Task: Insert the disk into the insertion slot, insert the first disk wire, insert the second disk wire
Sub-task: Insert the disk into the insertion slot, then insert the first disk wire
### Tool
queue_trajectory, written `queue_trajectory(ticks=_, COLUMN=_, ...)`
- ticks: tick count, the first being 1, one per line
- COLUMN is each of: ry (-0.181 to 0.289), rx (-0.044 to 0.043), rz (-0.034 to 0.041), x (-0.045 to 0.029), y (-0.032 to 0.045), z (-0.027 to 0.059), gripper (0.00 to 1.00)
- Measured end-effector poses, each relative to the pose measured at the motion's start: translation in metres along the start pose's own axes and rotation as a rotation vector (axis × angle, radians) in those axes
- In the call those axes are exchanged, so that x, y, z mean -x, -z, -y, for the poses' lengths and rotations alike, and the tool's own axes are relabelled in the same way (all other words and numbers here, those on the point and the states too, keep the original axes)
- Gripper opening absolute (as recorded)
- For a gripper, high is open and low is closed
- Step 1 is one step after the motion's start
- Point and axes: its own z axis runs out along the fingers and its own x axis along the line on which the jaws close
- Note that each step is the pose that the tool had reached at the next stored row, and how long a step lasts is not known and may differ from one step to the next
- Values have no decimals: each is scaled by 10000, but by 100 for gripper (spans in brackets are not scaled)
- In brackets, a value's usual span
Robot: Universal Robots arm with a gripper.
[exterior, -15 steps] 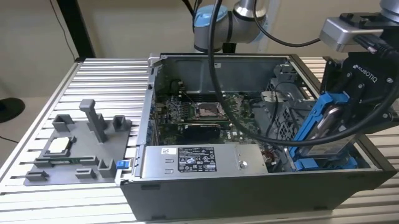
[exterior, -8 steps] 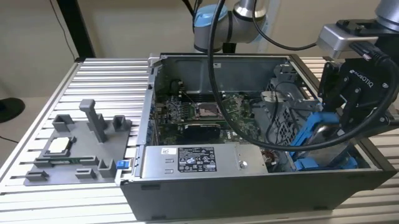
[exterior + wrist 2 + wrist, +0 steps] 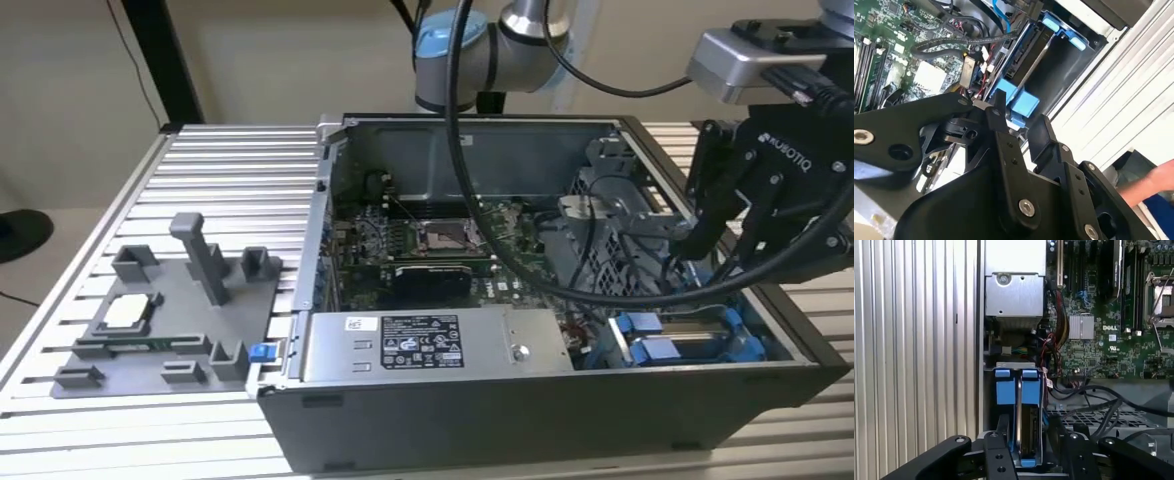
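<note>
The silver metal hard drive in its bright blue plastic frame, the disk [image 3: 674, 345], sits down in the bay at the front corner of the open dark grey computer case [image 3: 534, 420]. That corner is at the exterior view's right, beside the grey labelled power supply box [image 3: 427, 345]. In the first wrist view the disk [image 3: 1016, 387] stands on edge in that bay, its two blue tabs at the far end. The black two-fingered tool [image 3: 721, 255] hangs directly over it.

In both wrist views the tool [image 3: 1026, 432] [image 3: 1019, 112] is spread. One finger [image 3: 1001, 435] stands on each side of the disk's near end, and the blue frame [image 3: 1021, 102] shows in the gap. Nothing looks pinched, though I cannot tell whether a pad touches the frame.

I judge the first step to be in hand or just finishing, since the disk looks lowered into its slot. Whether it is fully seated is not clear, and I see no wire plainly plugged into it.

Black cables [image 3: 1094, 395] lie just beside the bay, over the green motherboard [image 3: 1104, 345]. Any further move here calls for staying square to the narrow bay and keeping clear of those cables and the case wall.

The case stands on a ribbed aluminium desk [image 3: 227, 170]. A person's hand [image 3: 1154, 182] shows off to one side in the second wrist view.
</note>
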Motion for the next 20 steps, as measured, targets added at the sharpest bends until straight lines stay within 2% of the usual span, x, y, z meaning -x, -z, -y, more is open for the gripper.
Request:
queue_trajectory(ticks=3, ry=0, rx=1, rz=1, x=0, y=114, z=-5, gripper=100)
queue_trajectory(ticks=7, ry=5, rx=-41, rz=2, x=41, y=136, z=-7, gripper=100)
queue_trajectory(ticks=11, ry=11, rx=-172, rz=-2, x=128, y=136, z=-10, gripper=100)
queue_trajectory(ticks=17, ry=13, rx=-364, rz=0, x=187, y=137, z=-13, gripper=100)
queue_trajectory(ticks=20, ry=18, rx=-495, rz=4, x=274, y=136, z=-15, gripper=100)
